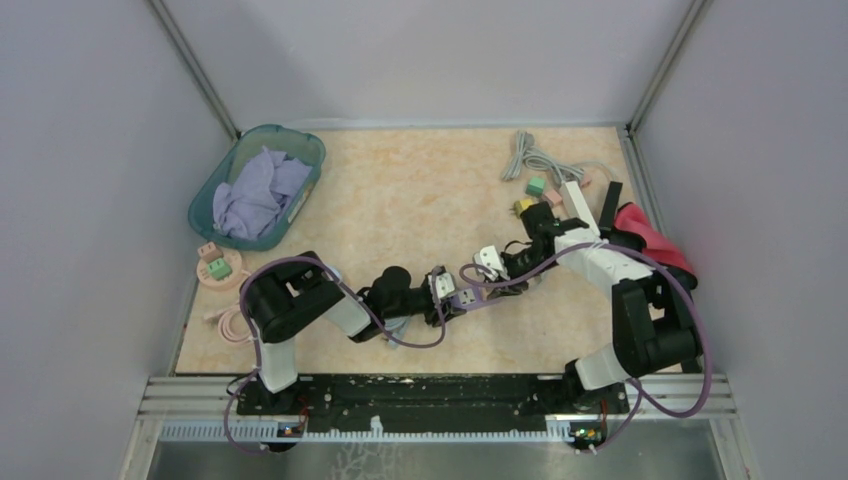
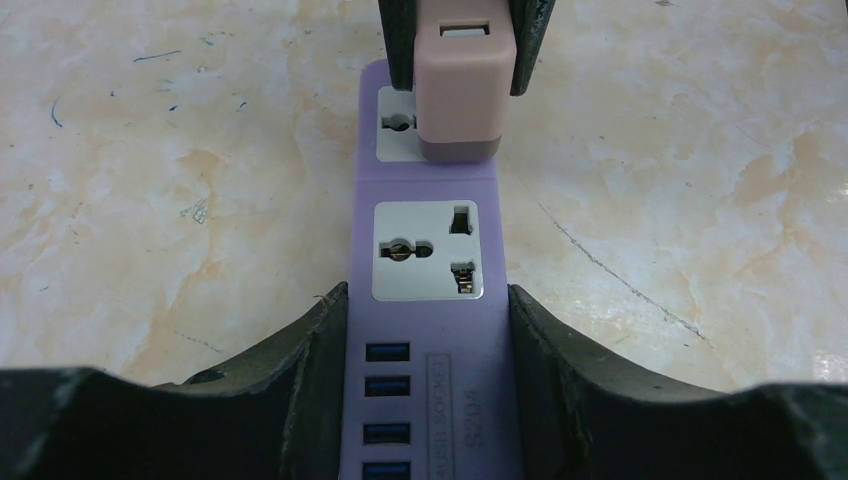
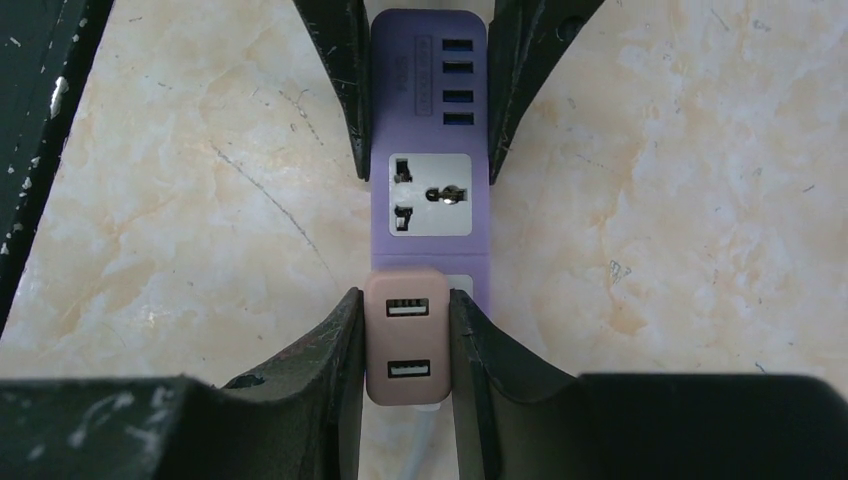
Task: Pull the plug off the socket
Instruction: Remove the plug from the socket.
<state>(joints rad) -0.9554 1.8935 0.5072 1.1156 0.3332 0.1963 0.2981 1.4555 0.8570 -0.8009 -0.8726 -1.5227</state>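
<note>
Two robot arms meet over a purple power strip [image 2: 430, 185] at the centre of the overhead view, on a marbled tabletop [image 1: 400, 200]. The left gripper [image 2: 428, 305] is clamped partway closed round the strip's body, one finger against each long side. The right gripper [image 3: 405, 300] is closed tight on the pink plug [image 3: 405, 340], one finger on each flat flank. The plug sits seated in the end socket [image 2: 398, 128], at the top of the left wrist view. The plug looks like a small, rigid, smooth-sided plastic block, light in itself and probably held only by the friction of its pins. Its flat flanks are the place to hold it, and a straight pull off the face should suit it better than rocking. The strip appears light too and would likely lift with the plug unless pinned down.
</note>
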